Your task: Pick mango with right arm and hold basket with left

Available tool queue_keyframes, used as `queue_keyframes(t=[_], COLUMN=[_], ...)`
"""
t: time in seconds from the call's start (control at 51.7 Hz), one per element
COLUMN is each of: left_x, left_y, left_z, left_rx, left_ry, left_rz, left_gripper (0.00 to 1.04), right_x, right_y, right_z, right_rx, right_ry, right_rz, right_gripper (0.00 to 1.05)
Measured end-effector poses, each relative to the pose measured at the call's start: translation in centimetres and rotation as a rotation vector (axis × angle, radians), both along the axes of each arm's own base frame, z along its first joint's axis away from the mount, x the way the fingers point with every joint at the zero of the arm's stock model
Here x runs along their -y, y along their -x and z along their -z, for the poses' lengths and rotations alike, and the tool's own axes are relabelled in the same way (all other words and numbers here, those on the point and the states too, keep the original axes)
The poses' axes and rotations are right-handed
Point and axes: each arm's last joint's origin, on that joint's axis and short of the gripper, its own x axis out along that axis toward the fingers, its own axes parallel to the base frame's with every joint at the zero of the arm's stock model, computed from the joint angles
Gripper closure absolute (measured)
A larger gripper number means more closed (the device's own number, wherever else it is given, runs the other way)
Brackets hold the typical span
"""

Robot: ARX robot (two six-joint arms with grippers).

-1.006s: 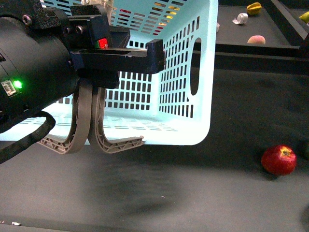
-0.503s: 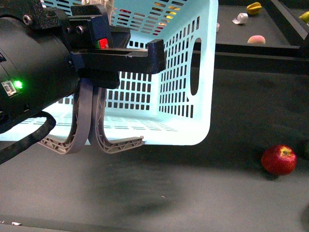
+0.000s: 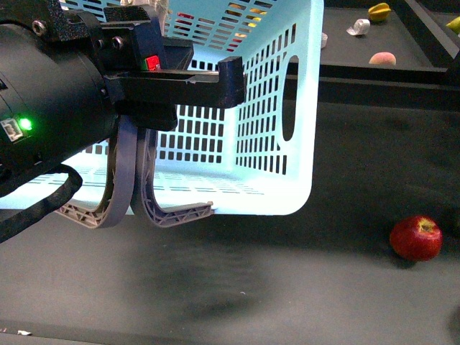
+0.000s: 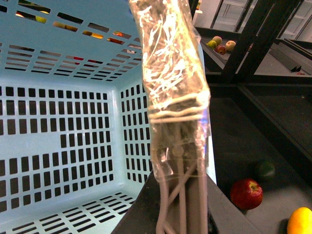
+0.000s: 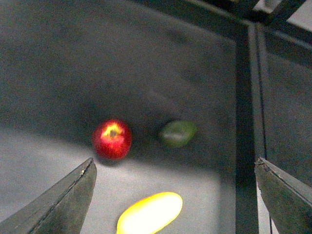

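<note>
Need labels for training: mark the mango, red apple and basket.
mango (image 5: 149, 213), right wrist view, middle of its yellow skin.
red apple (image 5: 112, 139), right wrist view, centre of its red side.
basket (image 3: 298, 194), front view, solid lower corner of its wall.

Apple (image 3: 415, 238) right of basket (image 3: 266, 195) — mango (image 5: 149, 213) apparently near apple.

Dark grey matte counter (image 3: 287, 295), round red apple (image 3: 415, 238) with a yellow patch lying on it, small dull green rounded fruit (image 5: 178, 133) near the apple, smooth elongated golden yellow mango (image 5: 150, 213) close by, none touching.
</note>
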Motion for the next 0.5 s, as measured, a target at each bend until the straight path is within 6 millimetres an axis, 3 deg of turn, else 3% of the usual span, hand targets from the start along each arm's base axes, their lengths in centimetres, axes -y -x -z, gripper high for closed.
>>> queue_keyframes(t=[0.232,0.368,0.503], left_x=[0.0,0.0,0.0], left_y=[0.0,0.0,0.0], left_z=[0.0,0.0,0.0], left_rx=[-0.001,-0.001,-0.001], left_ry=[0.001,0.001,0.001], left_rz=[0.0,0.0,0.0], left_gripper=[0.98,0.98,0.98], right_x=[2.3,3.4,4.1], right_y=[-0.6,-1.2,-1.9], right_z=[6.7,10.4,13.8], right_rx=[-0.28,-0.363,-0.418], right_ry=[0.224,0.359,0.389], right_rz=[-0.246,-0.348,-0.382], right_gripper=[0.08,0.08,0.08])
